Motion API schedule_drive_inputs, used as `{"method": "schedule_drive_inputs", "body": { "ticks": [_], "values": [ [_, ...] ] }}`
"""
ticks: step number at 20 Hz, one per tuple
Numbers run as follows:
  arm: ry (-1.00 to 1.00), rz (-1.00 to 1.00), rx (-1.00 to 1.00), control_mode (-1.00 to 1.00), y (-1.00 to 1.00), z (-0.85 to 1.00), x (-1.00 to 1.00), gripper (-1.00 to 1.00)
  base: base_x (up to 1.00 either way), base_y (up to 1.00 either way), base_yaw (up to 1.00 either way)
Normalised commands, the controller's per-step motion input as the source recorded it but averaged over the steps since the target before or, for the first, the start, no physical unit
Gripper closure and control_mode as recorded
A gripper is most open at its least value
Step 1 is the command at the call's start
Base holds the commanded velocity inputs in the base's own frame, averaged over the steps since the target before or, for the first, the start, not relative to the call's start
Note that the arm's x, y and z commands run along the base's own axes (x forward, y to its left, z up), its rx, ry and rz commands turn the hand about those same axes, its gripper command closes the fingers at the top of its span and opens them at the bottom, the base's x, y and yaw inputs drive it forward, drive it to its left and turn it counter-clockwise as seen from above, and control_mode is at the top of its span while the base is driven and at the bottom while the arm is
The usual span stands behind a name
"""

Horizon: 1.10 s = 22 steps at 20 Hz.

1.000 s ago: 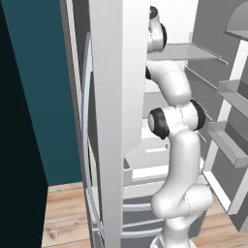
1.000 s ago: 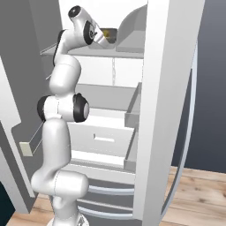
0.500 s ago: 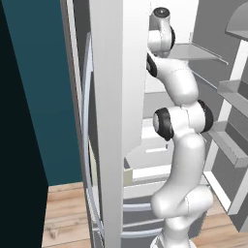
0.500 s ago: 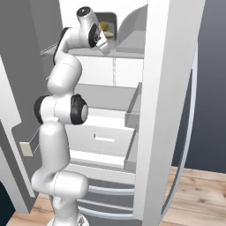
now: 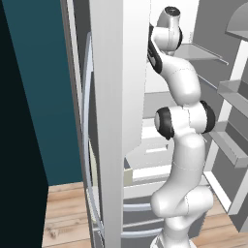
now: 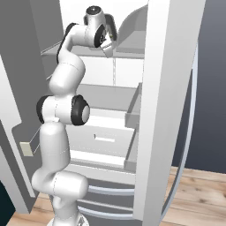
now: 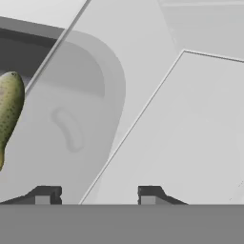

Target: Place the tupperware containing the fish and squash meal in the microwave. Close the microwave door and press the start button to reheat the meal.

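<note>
Reaching up into the open fridge, the arm holds the gripper at the upper shelf, right over the rim of the tupperware — a pale grey container with a rounded corner tipped up on edge at that shelf. In the hand view its wall runs between the two finger tips, one tip over the container's interior, the other over the bare shelf beside it. The jaws stand partly open; whether the tips touch the rim or grip the wall cannot be told. A yellow-green speckled lump of the fish and squash meal lies inside the container, left of the tips.
</note>
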Motion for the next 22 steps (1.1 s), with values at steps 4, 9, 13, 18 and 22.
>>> {"method": "schedule_drive_inputs", "body": {
  "ticks": [4, 9, 13, 18, 22],
  "values": [
    [0.01, 0.00, -0.02, -1.00, 0.00, -0.02, 0.00, -1.00, 0.00, 0.00, 0.00],
    [0.00, 0.00, 0.00, -1.00, 0.00, 0.00, 0.00, -1.00, 0.00, 0.00, 0.00],
    [0.00, 0.00, 0.00, -1.00, 0.00, 0.00, 0.00, -1.00, 0.00, 0.00, 0.00],
    [0.00, 0.00, 0.00, -1.00, 0.00, 0.00, 0.00, 1.00, 0.00, 0.00, 0.00],
    [0.00, 0.00, 0.00, -1.00, 0.00, 0.00, 0.00, 1.00, 0.00, 0.00, 0.00]
  ]
}}
